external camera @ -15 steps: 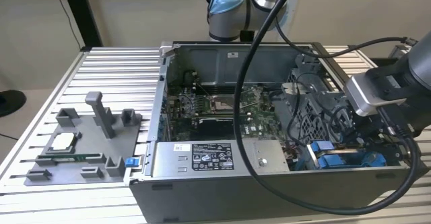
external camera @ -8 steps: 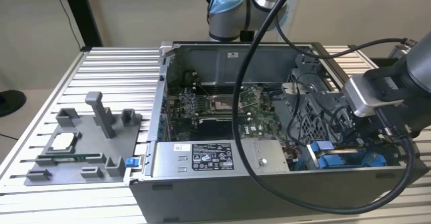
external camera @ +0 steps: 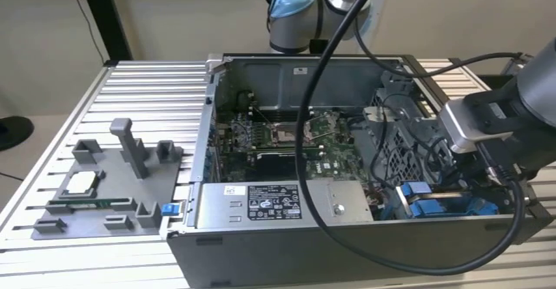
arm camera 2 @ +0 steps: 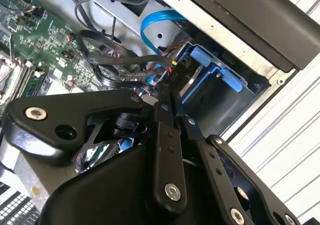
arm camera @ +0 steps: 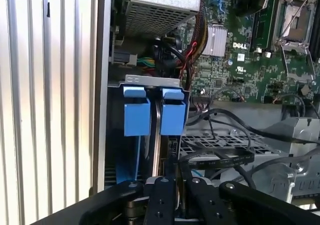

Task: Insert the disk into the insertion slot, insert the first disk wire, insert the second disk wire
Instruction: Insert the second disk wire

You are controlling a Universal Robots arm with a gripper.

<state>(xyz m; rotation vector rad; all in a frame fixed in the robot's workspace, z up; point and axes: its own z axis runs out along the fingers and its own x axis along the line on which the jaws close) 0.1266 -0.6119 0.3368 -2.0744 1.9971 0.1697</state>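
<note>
**Inspector:** Take the exterior view from its left. You have a grey fixture tray (external camera: 104, 191) on the slatted table (external camera: 52, 120), then the open computer case (external camera: 304, 172), and at its right corner the insertion slot (external camera: 452, 204) with blue rails.

**Operator:** And the disk?

**Inspector:** The disk (arm camera: 156, 135) appears seated edge-on between the blue tabs — partly hidden, so treat that as likely. Your gripper (arm camera: 172, 172) is clenched, fingertips together just above the disk's edge, grasping nothing I can make out. The drive is rigid, weighty, shock-sensitive — take it by the caddy sides.
</note>
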